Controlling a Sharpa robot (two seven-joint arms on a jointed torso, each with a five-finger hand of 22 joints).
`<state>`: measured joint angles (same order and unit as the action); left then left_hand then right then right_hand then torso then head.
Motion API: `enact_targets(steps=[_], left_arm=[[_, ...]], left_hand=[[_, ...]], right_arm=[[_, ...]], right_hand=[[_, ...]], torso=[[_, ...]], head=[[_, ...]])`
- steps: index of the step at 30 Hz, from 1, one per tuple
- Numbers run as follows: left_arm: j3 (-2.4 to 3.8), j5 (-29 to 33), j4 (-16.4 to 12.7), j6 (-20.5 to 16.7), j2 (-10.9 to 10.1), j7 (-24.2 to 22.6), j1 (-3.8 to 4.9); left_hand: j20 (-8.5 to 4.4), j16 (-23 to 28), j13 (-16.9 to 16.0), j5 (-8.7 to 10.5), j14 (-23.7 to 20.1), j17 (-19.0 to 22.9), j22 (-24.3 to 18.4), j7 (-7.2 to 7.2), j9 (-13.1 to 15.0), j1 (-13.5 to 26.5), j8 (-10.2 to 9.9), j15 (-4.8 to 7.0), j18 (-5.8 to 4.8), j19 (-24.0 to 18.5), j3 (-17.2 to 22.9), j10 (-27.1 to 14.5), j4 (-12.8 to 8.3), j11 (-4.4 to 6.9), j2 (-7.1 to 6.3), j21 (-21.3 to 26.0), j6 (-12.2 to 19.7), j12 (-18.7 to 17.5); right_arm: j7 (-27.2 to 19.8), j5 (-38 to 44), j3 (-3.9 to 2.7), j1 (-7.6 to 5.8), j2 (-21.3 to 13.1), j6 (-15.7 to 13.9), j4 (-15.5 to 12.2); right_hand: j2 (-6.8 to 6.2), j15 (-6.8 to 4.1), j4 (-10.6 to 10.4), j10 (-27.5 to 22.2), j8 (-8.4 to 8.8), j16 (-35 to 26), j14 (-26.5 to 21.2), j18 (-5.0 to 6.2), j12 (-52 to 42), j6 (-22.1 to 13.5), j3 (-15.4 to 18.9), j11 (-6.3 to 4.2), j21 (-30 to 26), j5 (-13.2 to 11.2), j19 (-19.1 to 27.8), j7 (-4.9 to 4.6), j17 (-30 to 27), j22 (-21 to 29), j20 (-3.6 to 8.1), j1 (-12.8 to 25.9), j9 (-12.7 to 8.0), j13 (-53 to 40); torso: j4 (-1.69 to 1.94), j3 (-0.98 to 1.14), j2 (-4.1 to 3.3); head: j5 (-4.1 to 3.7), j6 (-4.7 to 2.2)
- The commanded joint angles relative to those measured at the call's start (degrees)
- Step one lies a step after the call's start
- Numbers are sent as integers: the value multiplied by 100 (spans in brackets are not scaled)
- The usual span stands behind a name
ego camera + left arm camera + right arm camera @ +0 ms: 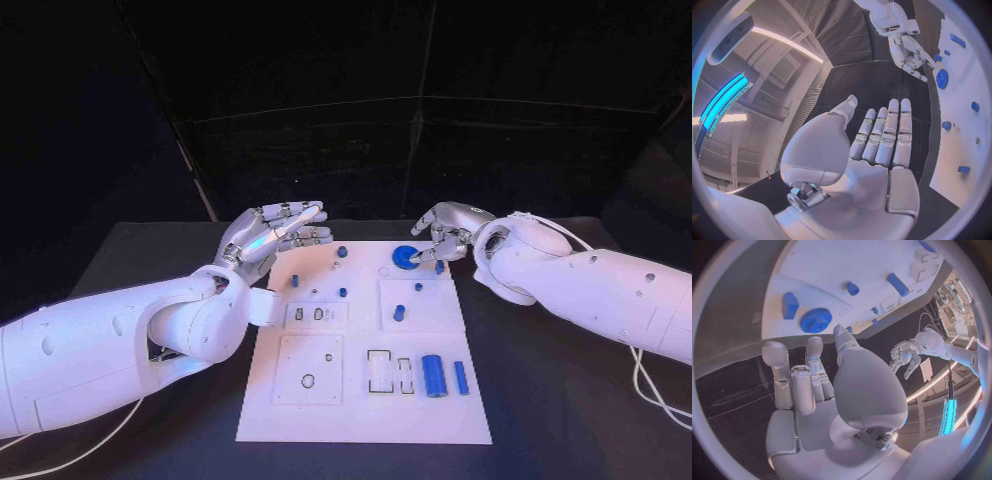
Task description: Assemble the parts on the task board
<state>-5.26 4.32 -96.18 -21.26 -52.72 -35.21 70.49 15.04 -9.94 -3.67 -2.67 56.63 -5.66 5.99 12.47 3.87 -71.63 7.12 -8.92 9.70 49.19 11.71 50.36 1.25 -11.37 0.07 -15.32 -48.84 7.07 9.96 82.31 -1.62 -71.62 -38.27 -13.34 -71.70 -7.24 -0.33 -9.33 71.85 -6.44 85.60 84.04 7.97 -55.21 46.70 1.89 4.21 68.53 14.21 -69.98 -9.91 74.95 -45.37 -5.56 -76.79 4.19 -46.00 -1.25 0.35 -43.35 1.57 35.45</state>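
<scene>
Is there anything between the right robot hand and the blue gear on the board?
Nothing: in the right wrist view, the right robot hand reaches toward the blue gear over bare white board.

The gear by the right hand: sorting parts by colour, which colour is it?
Blue; the gear shows best in the right wrist view.

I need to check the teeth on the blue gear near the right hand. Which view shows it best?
The right wrist view: the blue gear lies face-on, teeth plain, just past the right hand. The head view shows it small, partly behind fingers. The left wrist view shows it small and slanted.
</scene>
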Motion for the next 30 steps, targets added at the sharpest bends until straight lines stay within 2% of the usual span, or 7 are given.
enact_targets(steps=[1, 4, 7, 10, 18, 22, 30], left_arm=[[3, -42, 10, 96, 3, -36, 8], [2, -42, 20, 96, 3, -36, 8], [2, -42, 30, 97, 6, -36, 7], [2, -42, 36, 101, 11, -36, 7], [2, -42, 56, 107, 21, -33, 7], [2, -42, 64, 111, 25, -32, 7], [2, -42, 81, 122, 31, -25, 7]], left_hand=[[6, 33, 1, -22, 49, 7, -5, 144, -6, -38, -38, -1, 80, 35, 6, 18, -29, -16, -1, -22, -6, -38], [6, 33, 1, -22, 49, 7, -5, 144, -6, -38, -38, -1, 80, 35, 6, 18, -29, -16, -1, -22, -6, -38], [6, 33, 1, -22, 49, 7, -5, 144, -6, -38, -38, -1, 80, 35, 6, 18, -29, -16, -1, -22, -6, -38], [6, 33, 1, -22, 49, 7, -5, 144, -6, -38, -38, -1, 80, 35, 6, 18, -29, -16, -1, -22, -6, -38], [6, 33, 1, -22, 49, 7, -5, 144, -6, -38, -38, -1, 80, 35, 6, 18, -29, -16, -1, -22, -6, -38], [6, 33, 1, -22, 49, 7, -5, 144, -6, -38, -38, -1, 80, 35, 6, 18, -29, -16, -1, -22, -6, -38], [6, 33, 1, -22, 49, 7, -5, 144, -6, -38, -38, -1, 80, 35, 6, 18, -29, -16, -1, -22, -6, -38]], right_arm=[[430, -446, -12, -10, -26, 486, 21], [481, -489, -14, -10, -9, 550, 55], [498, -503, -15, -10, 44, 594, 105], [502, -460, -16, -10, 99, 633, 147], [458, -344, -16, -9, 240, 560, 229], [417, -332, -16, -9, 276, 428, 239], [360, -237, -17, -8, 318, 248, 246]], right_hand=[[-30, 61, -320, 33, -57, 69, 413, -7, -577, -102, 99, 59, 46, 9, -32, -16, 557, -62, -54, -122, -3, -664], [-63, 76, -553, 75, -123, 103, 423, -9, -901, -150, 153, 88, 74, -1, -34, -33, 628, -91, -79, -250, -2, -1053], [-42, 84, -631, 198, -164, 132, 434, -14, -1180, -165, 158, 89, 100, -7, -46, -45, 694, -126, -87, -323, -1, -1387], [-9, 90, -662, 308, -202, 151, 441, -18, -1414, -169, 157, 93, 123, -6, -56, -48, 735, -155, -92, -379, 1, -1667], [207, 83, -557, 620, -340, 226, 475, -44, -1994, -69, 81, 78, 234, 85, -125, -24, 912, -321, -91, -542, 14, -2380], [260, 78, -509, 789, -381, 251, 487, -58, -2238, -22, 78, 71, 286, 87, -164, -15, 974, -404, -87, -549, 15, -2686], [309, 79, -431, 1000, -410, 288, 506, -77, -2538, 8, 86, 71, 358, 78, -219, -12, 1067, -515, -85, -536, 4, -3071]], torso=[[7, 5, -6], [1, 6, -6], [-1, 12, -8], [8, 2, -10], [2, 8, -11], [6, 4, -9], [-1, 10, -10]], head=[[-27, 1], [-26, 9], [-26, 14], [-42, 19], [-38, 43], [-52, 47], [-47, 61]])
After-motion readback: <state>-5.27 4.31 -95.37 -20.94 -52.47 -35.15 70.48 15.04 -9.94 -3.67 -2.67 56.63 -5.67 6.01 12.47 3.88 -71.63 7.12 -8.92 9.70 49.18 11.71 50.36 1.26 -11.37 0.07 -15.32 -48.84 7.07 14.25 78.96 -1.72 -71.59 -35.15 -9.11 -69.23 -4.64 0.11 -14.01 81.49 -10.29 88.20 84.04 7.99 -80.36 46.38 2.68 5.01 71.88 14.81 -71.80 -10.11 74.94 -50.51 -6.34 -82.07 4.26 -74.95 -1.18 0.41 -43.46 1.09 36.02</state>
